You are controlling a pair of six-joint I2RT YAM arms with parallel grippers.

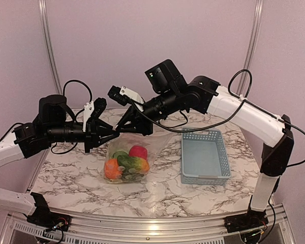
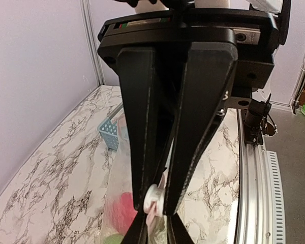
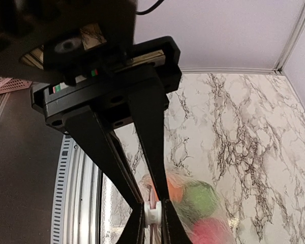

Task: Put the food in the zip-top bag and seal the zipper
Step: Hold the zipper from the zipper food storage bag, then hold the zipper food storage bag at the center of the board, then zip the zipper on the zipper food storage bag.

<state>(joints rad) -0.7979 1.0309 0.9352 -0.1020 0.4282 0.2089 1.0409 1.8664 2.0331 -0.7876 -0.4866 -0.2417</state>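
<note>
The clear zip-top bag (image 1: 118, 148) hangs just above the marble table, holding the food: a red apple (image 1: 138, 151), a green piece (image 1: 127, 161) and an orange one (image 1: 112, 169). Both grippers meet tip to tip at the bag's top edge. My left gripper (image 2: 155, 203) (image 1: 113, 135) is shut on the white slider tab (image 2: 154, 197) of the zipper. My right gripper (image 3: 152, 201) (image 1: 121, 130) comes in from the opposite side. Its jaws are closed down on the pinkish zipper strip (image 3: 151, 195) right beside the slider (image 3: 153, 214).
The grey-blue perforated basket (image 1: 203, 134) sits empty on the table's right side, about a hand's width from the bag. A metal rail (image 2: 254, 193) runs along the table edge. Pale walls close in behind.
</note>
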